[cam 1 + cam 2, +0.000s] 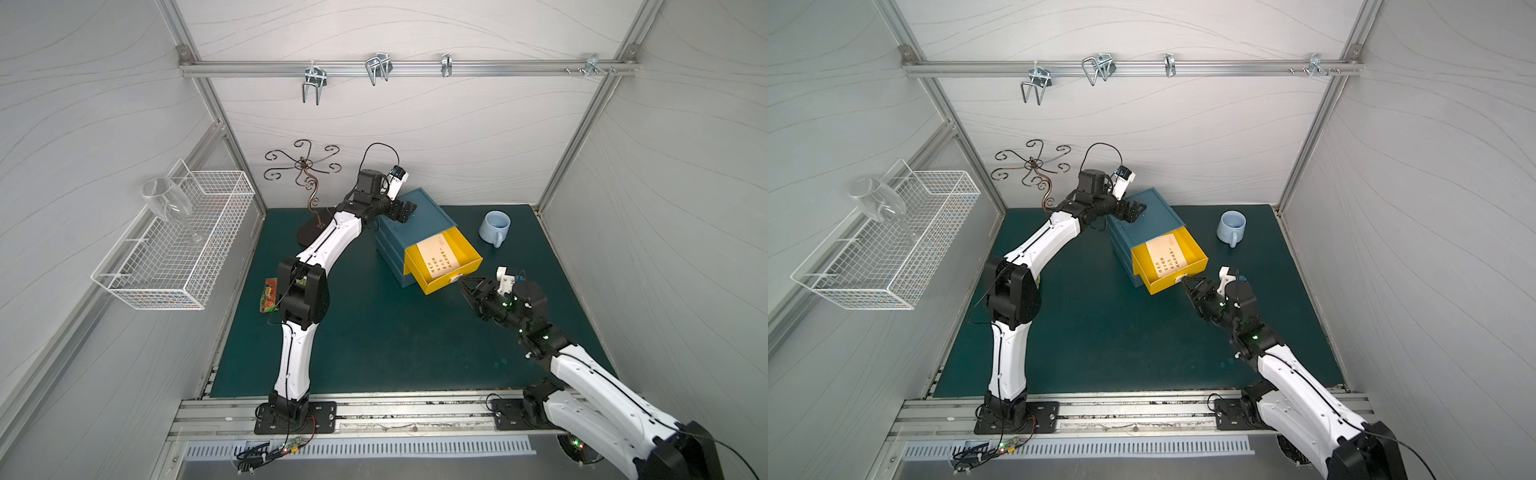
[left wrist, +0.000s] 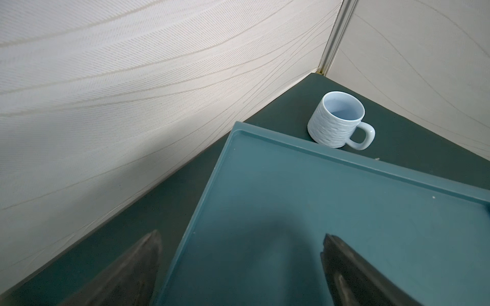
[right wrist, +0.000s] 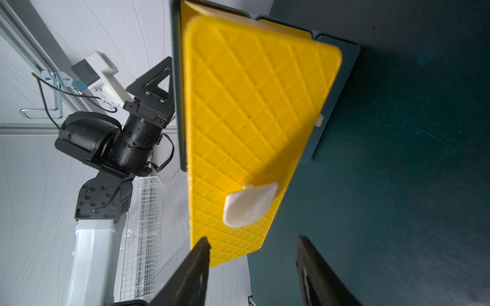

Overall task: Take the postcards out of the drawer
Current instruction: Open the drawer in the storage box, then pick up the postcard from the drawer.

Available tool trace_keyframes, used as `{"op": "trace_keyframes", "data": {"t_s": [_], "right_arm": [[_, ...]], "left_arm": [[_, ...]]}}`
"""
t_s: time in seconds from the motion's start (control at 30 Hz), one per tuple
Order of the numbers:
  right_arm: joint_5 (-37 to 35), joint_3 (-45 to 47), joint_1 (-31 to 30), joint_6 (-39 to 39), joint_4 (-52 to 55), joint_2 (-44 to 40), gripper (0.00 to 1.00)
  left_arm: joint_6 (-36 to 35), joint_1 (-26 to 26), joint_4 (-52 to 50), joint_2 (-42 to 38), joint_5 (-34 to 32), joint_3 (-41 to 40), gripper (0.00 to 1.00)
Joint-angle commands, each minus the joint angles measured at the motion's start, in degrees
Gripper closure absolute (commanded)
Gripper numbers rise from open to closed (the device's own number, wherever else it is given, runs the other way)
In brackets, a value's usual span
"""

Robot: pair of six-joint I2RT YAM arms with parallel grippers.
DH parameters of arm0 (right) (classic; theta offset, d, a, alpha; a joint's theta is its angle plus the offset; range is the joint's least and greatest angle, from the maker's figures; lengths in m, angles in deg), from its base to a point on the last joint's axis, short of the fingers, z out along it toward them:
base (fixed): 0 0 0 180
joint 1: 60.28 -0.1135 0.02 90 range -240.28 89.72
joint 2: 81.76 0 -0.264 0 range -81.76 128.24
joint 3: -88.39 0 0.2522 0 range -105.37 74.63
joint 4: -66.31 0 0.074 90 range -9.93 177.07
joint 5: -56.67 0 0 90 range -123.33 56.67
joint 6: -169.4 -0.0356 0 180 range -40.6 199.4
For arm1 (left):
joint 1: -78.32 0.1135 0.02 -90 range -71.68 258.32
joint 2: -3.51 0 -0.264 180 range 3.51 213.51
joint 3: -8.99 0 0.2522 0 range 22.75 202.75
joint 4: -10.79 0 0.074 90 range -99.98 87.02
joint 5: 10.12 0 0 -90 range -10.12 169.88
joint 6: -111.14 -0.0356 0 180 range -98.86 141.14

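Note:
The yellow drawer [image 1: 451,266] [image 1: 1177,266] stands pulled out of the blue cabinet [image 1: 417,210] [image 1: 1150,214]. In it lies a cream postcard [image 1: 438,257] [image 1: 1165,257] with orange characters; any cards beneath it are hidden. My right gripper [image 1: 466,286] [image 1: 1188,286] [image 3: 253,239] is open just in front of the drawer's white handle [image 3: 249,206], which sits beyond the fingertips and is not gripped. My left gripper [image 1: 405,212] [image 1: 1133,211] [image 2: 241,234] is open at the cabinet's back left corner. One finger is over the cabinet top [image 2: 318,212] and the other is off its edge.
A pale blue mug [image 1: 494,228] [image 1: 1231,226] [image 2: 336,119] stands right of the cabinet. A green-and-red snack packet [image 1: 269,295] lies by the left arm. A wire basket [image 1: 174,253] with a wine glass [image 1: 168,203] hangs on the left wall. A scrolled metal stand [image 1: 307,174] is behind.

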Motion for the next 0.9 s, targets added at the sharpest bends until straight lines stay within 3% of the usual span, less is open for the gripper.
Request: {"op": "trace_keyframes", "data": {"t_s": [0.0, 0.1, 0.23, 0.4, 0.63, 0.87], "right_arm": [[0.4, -5.9, 2.8, 7.4, 9.0, -3.0, 0.42], [4.9, -13.6, 7.0, 14.9, 15.2, -0.8, 0.38], [12.8, -27.5, 11.9, 28.0, 23.4, 8.6, 0.31], [18.1, -46.0, 11.7, 42.7, 34.9, 23.3, 0.24], [12.4, -61.3, 5.6, 55.1, 47.4, 37.0, 0.19], [4.6, -67.6, 0.5, 61.6, 55.0, 45.8, 0.17]], "left_arm": [[2.8, -1.4, 0.4, -4.2, 2.2, 0.0, 0.01], [4.2, -1.8, 2.0, -6.7, 1.3, 0.4, 0.01], [5.9, -2.6, 3.1, -10.3, -0.9, 0.8, 0.01], [10.0, -4.7, -0.1, -16.6, -4.5, -2.9, 0.02], [16.7, -9.0, 1.2, -30.5, -13.4, -26.4, 0.02], [27.1, -10.0, -3.4, -34.6, -16.1, -35.8, 0.04]]}}
